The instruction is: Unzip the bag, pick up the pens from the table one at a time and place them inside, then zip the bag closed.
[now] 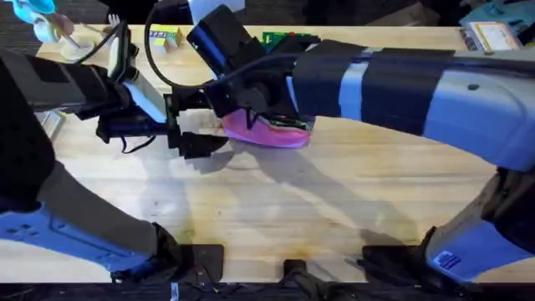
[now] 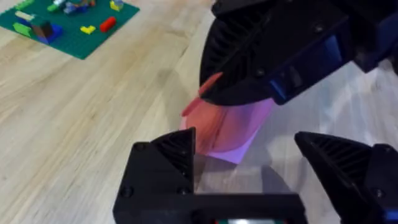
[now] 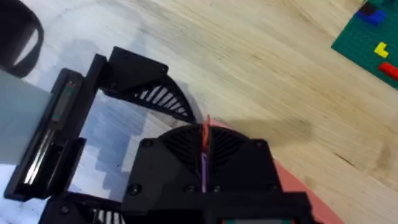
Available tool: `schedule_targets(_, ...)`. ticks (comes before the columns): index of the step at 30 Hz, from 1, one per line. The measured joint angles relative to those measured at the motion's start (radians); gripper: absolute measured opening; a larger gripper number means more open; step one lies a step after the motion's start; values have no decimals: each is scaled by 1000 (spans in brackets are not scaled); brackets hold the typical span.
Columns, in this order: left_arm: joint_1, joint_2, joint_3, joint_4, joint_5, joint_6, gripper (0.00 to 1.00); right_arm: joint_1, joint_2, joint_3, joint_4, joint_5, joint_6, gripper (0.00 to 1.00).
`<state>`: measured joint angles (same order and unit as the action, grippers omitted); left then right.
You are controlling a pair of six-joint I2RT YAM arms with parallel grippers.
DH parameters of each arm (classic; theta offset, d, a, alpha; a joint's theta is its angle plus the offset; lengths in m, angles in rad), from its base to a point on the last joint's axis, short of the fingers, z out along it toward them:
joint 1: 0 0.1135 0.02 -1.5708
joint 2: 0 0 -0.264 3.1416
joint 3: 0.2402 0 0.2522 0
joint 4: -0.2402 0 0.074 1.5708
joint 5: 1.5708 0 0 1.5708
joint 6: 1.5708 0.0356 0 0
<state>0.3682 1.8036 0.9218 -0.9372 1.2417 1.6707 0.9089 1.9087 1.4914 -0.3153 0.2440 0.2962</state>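
Butcher-block table (image 1: 334,217) spreads beneath two black arms that meet at a pink bag (image 1: 276,132), which hangs from the right gripper (image 3: 204,163). That gripper's fingers are clenched on a thin pink strip that I take to be the zipper pull, at the pouch's end. Just beside it, the left gripper (image 2: 249,180) hovers released, jaws spread wide, with the bag's near corner just ahead of its fingertips and nothing between them. A green board (image 2: 68,25) of small parts sits well beyond both. The risk, to my eye: nothing pins the soft pouch, so a tug on the pull could drag the whole bag along instead of parting the zipper, or the thin tab could slip free.
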Motion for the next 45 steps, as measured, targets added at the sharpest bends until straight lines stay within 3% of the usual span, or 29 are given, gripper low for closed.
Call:
schedule_targets(10,-59,44,5,35,60,-3,995,0,0,0,0,0,0,30)
schedule_targets(16,-62,44,14,66,63,-4,305,2,0,0,-3,-1,0,30)
schedule_targets(17,-61,44,16,67,63,-3,55,6,0,0,-3,-1,1,30)
schedule_targets(34,-64,44,16,65,69,-3,43,-12,-15,3,-55,-20,6,29)
schedule_targets(45,-83,44,16,62,93,-3,42,-101,-90,11,-217,-53,10,31)
